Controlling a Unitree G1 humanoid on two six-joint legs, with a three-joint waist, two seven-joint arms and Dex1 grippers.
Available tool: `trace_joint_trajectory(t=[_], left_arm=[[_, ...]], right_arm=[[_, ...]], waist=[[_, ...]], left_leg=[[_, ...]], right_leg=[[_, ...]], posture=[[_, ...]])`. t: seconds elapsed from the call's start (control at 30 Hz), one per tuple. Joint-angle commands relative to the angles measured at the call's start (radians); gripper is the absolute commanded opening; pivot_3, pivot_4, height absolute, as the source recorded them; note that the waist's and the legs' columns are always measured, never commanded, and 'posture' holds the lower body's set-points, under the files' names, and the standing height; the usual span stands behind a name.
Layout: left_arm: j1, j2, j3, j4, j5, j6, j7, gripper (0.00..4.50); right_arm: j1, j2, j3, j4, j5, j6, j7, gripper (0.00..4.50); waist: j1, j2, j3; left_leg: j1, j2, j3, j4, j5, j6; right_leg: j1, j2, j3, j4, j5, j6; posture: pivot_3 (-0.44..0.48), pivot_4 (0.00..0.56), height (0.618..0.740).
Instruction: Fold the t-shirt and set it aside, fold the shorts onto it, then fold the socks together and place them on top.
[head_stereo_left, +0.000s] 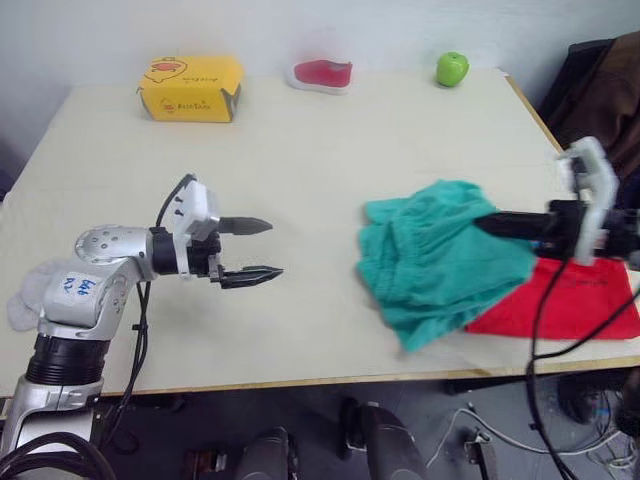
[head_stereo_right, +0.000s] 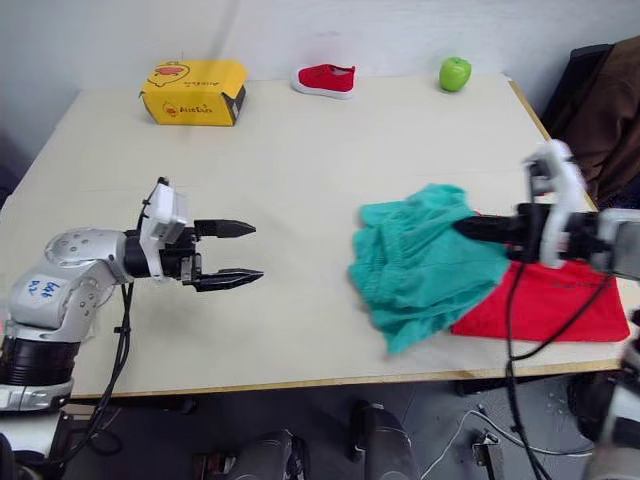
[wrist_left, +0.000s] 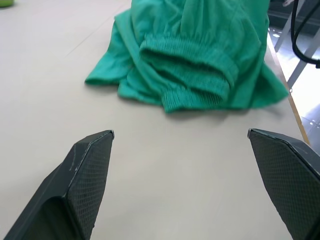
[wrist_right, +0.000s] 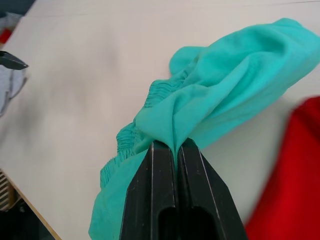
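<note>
The teal-green shorts (head_stereo_left: 435, 262) hang bunched at the table's right front, their right part held in the air near the folded red t-shirt (head_stereo_left: 575, 300). My right gripper (head_stereo_left: 482, 222) is shut on a pinched ridge of the shorts (wrist_right: 220, 95), lifting that fold well above the table. The gathered waistband (wrist_left: 190, 60) faces my left gripper (head_stereo_left: 262, 248), which hovers open and empty over bare table at the left, well apart from the shorts. A light grey cloth, the socks (wrist_right: 9, 85), lies at the table's left edge, mostly hidden behind my left arm.
At the table's back stand a yellow box (head_stereo_left: 190, 88), a red-and-white shoe (head_stereo_left: 320, 74) and a green apple (head_stereo_left: 452, 68). A dark brown coat (head_stereo_left: 610, 90) hangs past the right edge. The table's front edge (head_stereo_left: 300, 382) runs close below the garments.
</note>
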Motion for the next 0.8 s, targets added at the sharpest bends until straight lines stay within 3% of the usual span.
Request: trace_joint_trajectory(t=[0.03, 0.27, 0.63, 0.8], left_arm=[[-0.033, -0.009, -0.003, 0.019, 0.013, -0.035, -0.022, 4.5], [-0.06, -0.029, -0.016, 0.044, 0.026, -0.05, -0.036, 4.5], [-0.081, -0.073, -0.045, -0.032, -0.006, 0.011, -0.051, 4.5], [-0.065, -0.065, -0.043, -0.066, -0.007, 0.029, -0.062, 4.5]], right_arm=[[0.114, -0.132, -0.138, 0.021, -0.02, -0.027, 0.036, 0.01], [0.323, -0.203, -0.245, 0.239, -0.126, -0.24, 0.061, 0.01], [0.423, -0.014, -0.169, 0.435, -0.332, -0.703, -0.113, 0.01], [0.474, -0.058, -0.244, 0.417, -0.334, -0.849, -0.051, 1.21]], waist=[[0.006, 0.0, 0.0], [0.014, -0.001, 0.0], [0.021, 0.0, 0.001], [0.022, 0.0, 0.001]], left_leg=[[0.0, 0.0, 0.0, 0.0, 0.0, 0.0], [0.002, 0.0, 0.002, -0.001, 0.0, 0.001], [0.002, -0.001, 0.004, -0.001, 0.001, 0.0], [0.002, -0.001, 0.004, -0.001, 0.001, 0.0]], right_leg=[[0.0, 0.0, 0.0, 0.0, 0.0, 0.0], [0.004, 0.0, 0.002, -0.006, 0.001, 0.002], [0.005, 0.001, 0.004, -0.005, 0.002, 0.003], [0.005, 0.001, 0.005, -0.005, 0.002, 0.003]], posture=[[0.0, 0.15, 0.74], [0.0, 0.15, 0.74], [0.0, 0.15, 0.74], [0.0, 0.15, 0.74]])
